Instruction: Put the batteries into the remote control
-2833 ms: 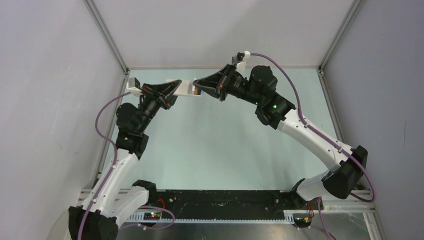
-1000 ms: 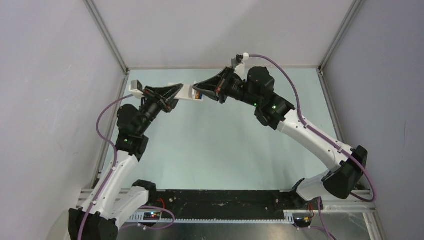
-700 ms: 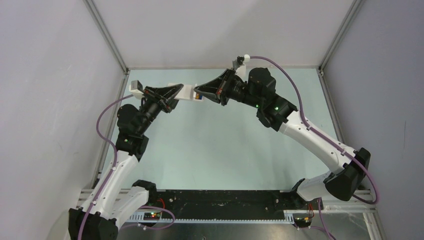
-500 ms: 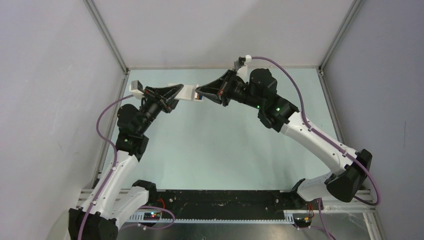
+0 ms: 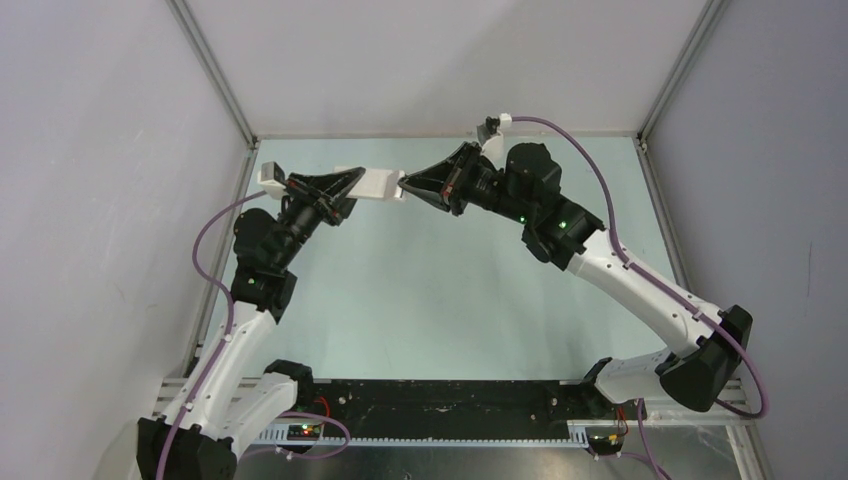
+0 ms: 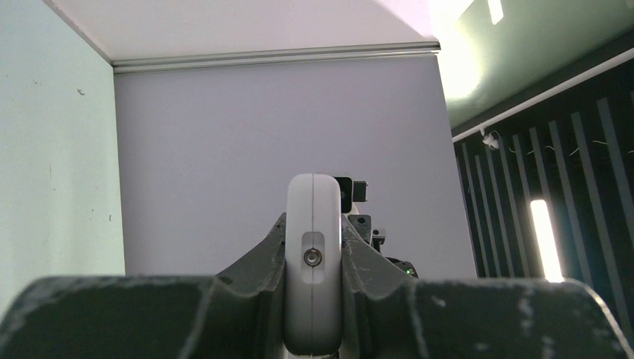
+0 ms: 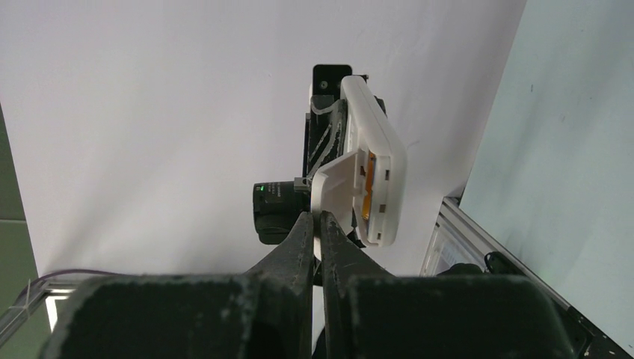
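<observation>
White remote control (image 5: pixel 378 185), clamped edge-on in the left gripper (image 5: pixel 355 180), aloft over the far part of the table (image 5: pixel 430 280). Pinched in the almost fully closed right gripper (image 7: pixel 315 224): the thin battery cover (image 7: pixel 334 187), standing ajar from the remote's back. Orange battery (image 7: pixel 368 196) lodged in the uncovered compartment.

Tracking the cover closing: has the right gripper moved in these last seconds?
Yes. The right gripper shifted slightly rightward and nearer, away from the back wall.
</observation>
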